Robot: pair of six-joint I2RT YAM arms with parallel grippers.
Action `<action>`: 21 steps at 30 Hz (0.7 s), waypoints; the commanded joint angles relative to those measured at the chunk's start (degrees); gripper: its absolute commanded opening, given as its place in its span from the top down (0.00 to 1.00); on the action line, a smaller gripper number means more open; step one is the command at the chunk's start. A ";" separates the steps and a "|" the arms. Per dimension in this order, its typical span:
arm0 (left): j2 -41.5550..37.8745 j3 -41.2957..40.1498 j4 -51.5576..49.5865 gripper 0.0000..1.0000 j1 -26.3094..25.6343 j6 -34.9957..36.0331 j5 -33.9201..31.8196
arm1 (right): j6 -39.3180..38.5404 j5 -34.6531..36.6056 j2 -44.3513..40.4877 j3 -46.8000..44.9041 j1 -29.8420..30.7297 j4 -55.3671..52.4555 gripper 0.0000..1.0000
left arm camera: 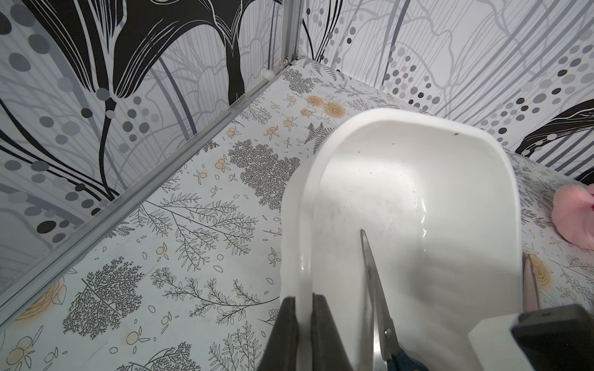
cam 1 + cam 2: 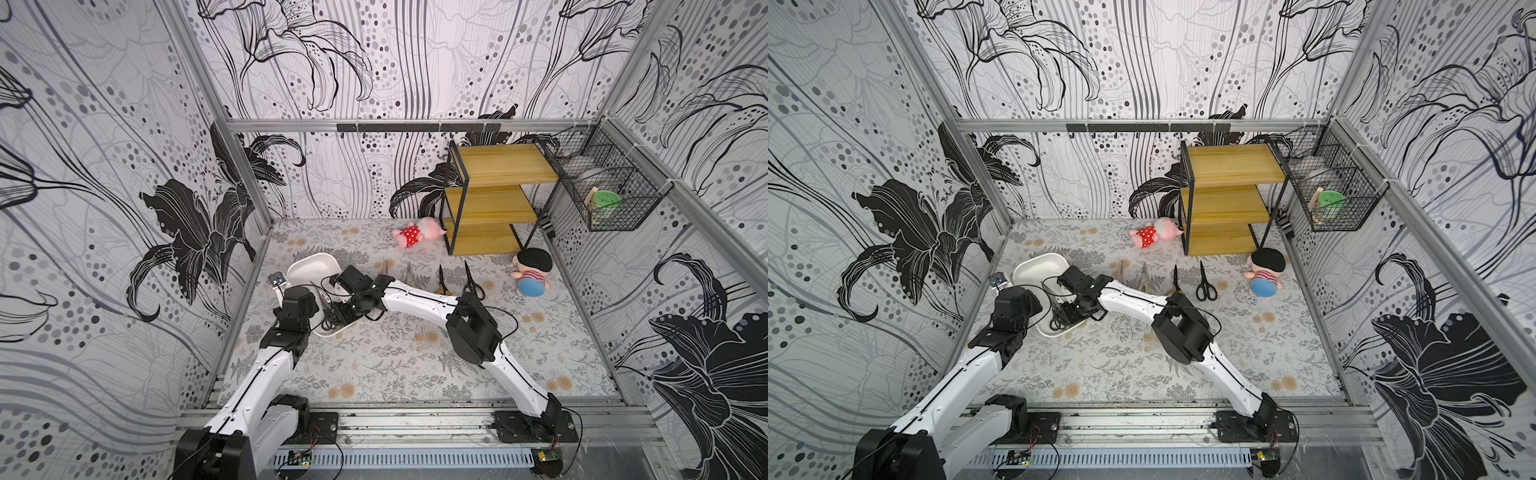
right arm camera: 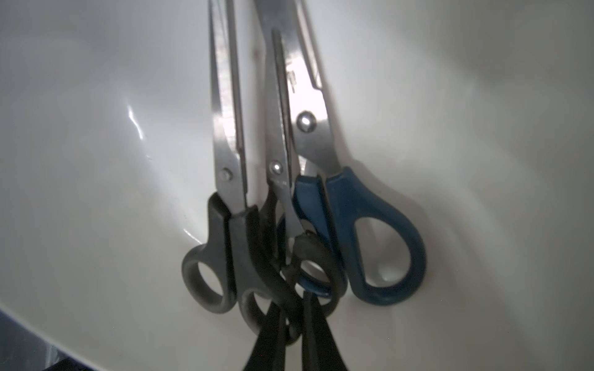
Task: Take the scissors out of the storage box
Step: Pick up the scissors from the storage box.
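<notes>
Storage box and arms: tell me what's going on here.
The left gripper is clamped on the wall of the white storage box, steadying it. The right gripper reaches inside, shut on the handle of black-handled scissors, one of three pairs lying there; another pair is blue-handled. Four more pairs lie in a row on the table beyond the box.

Nothing can be read with certainty. In the upper middle of the right wrist view, the blade of the blue-handled scissors [image 3: 321, 151] carries a few stamped marks, but glare and blur leave them illegible. At the bottom edge of both top views, a small circuit board [image 2: 300, 457] [image 2: 1017, 460] is too small to show any lettering.
</notes>
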 commanded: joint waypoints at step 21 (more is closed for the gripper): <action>-0.64 1.54 2.34 1.00 -0.12 -0.51 -2.16 | -0.75 10.02 -16.60 -12.07 -0.97 -3.40 1.00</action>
